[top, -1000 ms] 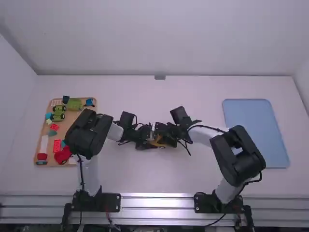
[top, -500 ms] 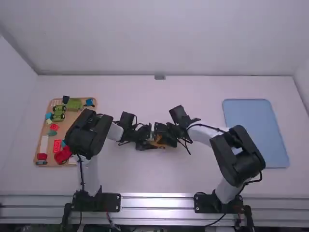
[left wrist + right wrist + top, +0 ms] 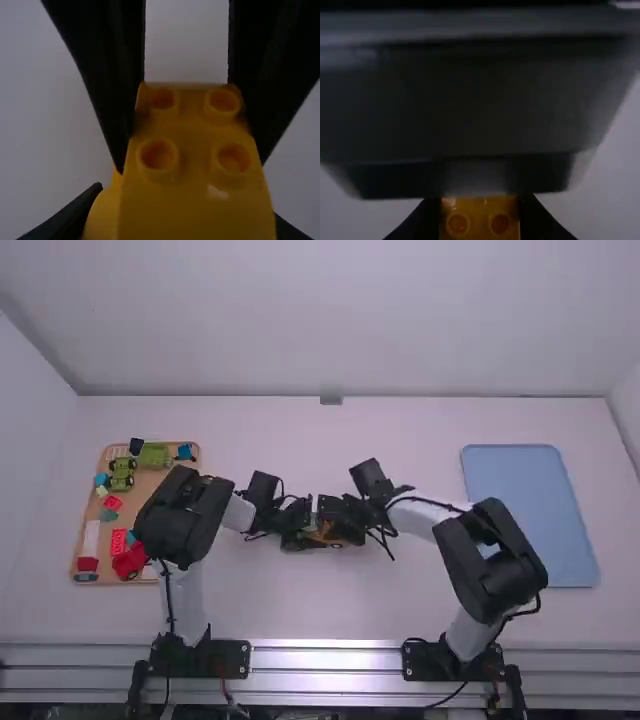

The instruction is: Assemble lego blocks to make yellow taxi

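Note:
Near the middle of the table my left gripper and my right gripper meet around a yellow block. Seen from the left wrist, the studded yellow block sits between the fingers of my left gripper; the other gripper's black fingers flank its far end. Another yellow surface shows beside it, and I cannot tell whether it is a separate block. In the right wrist view two studs of the yellow block show between the fingers of my right gripper, below the dark body of the other gripper.
At the left stands a wooden tray with several loose pieces, among them green vehicles, a red piece and a white block. A light blue tray lies at the right.
In the high view my right gripper has shifted slightly and its elbow sits a little farther left. The left arm holds nearly the same pose, with both grippers still around the yellow piece.

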Controlling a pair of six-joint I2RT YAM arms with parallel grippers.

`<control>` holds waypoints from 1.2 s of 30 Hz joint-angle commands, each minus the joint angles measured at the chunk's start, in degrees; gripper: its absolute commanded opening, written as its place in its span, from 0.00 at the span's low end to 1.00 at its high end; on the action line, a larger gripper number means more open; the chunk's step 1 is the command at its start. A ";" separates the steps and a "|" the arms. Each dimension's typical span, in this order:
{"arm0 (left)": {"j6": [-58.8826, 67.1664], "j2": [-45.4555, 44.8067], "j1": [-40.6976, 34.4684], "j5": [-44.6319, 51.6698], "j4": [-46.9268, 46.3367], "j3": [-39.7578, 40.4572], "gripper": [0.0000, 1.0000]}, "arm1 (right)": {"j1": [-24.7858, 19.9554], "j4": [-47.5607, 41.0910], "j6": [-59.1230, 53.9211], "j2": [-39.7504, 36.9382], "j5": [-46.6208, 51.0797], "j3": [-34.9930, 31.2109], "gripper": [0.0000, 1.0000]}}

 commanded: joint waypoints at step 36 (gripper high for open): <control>-3.48 2.01 -0.09 -7.19 -2.58 -1.97 0.12 | -1.57 0.59 2.54 7.08 0.63 -0.28 0.00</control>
